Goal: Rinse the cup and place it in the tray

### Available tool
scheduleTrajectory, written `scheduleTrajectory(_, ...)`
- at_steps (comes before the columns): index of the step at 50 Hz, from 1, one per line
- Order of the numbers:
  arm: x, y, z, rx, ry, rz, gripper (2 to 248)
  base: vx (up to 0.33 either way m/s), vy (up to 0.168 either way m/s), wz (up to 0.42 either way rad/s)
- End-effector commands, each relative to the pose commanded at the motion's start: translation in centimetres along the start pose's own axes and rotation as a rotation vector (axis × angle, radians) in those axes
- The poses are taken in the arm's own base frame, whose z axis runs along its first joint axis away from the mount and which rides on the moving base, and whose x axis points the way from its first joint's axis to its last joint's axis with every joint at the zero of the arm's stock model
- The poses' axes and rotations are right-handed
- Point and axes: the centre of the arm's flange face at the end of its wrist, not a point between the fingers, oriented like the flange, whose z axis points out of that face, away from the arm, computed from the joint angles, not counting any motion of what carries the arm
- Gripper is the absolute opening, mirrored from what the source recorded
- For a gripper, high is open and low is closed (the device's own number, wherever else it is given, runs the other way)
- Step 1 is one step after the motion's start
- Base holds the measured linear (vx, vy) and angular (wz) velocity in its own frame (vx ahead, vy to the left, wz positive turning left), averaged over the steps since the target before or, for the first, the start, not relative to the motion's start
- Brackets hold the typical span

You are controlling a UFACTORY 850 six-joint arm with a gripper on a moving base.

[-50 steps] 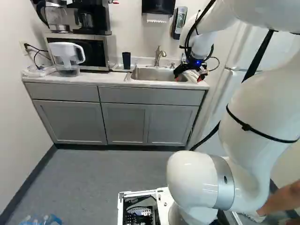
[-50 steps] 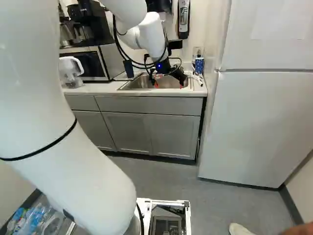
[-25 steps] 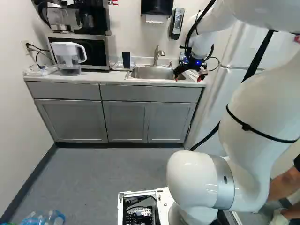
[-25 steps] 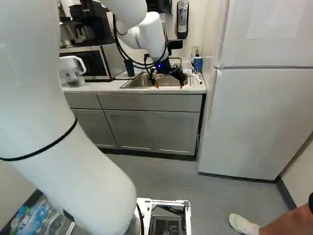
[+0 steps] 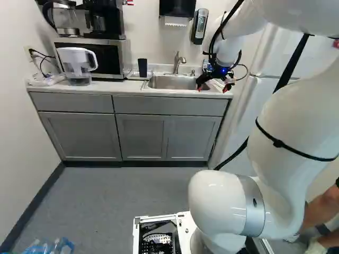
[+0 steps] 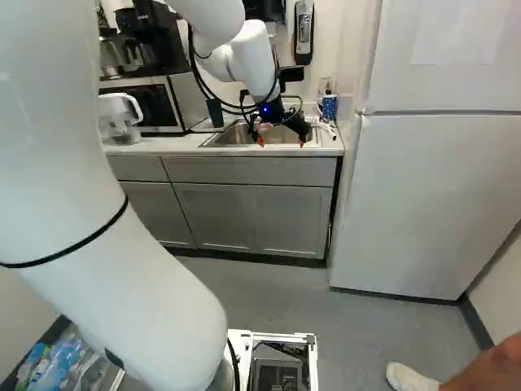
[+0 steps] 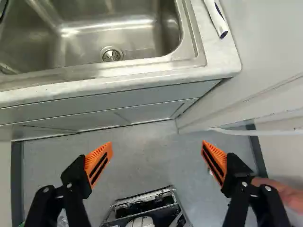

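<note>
In the left base view, your gripper (image 5: 213,88) stands wide open at upper right, near the sink's front edge (image 5: 183,92); dark cup (image 5: 142,67) is upright at upper middle.

On my feeds I count one gripper (image 5: 212,89), one sink (image 5: 172,83), one faucet (image 5: 178,62), one dark cup (image 5: 142,67), one pitcher (image 5: 75,62), one microwave (image 5: 108,57), one fridge (image 6: 431,204), three cabinet doors (image 5: 142,138)

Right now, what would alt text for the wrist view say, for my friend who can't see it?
An open, empty gripper with two orange-padded fingers spread wide above a gray floor. Ahead of it, a metal sink with a round drain is set in a pale counter, and a slim white object lies beside the sink.
</note>
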Motion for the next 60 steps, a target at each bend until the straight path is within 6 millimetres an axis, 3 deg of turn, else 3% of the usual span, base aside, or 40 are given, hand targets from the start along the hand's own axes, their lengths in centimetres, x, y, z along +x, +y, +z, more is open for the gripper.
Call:
scheduleTrajectory(31, -1.0, -0.7, 0.8, 0.007, 0.032, -0.008, 247, 0.000, 0.000, 0.000)
scheduleTrajectory(60, -3.8, -2.5, 2.7, 0.026, 0.112, -0.027, 247, 0.000, 0.000, 0.000)
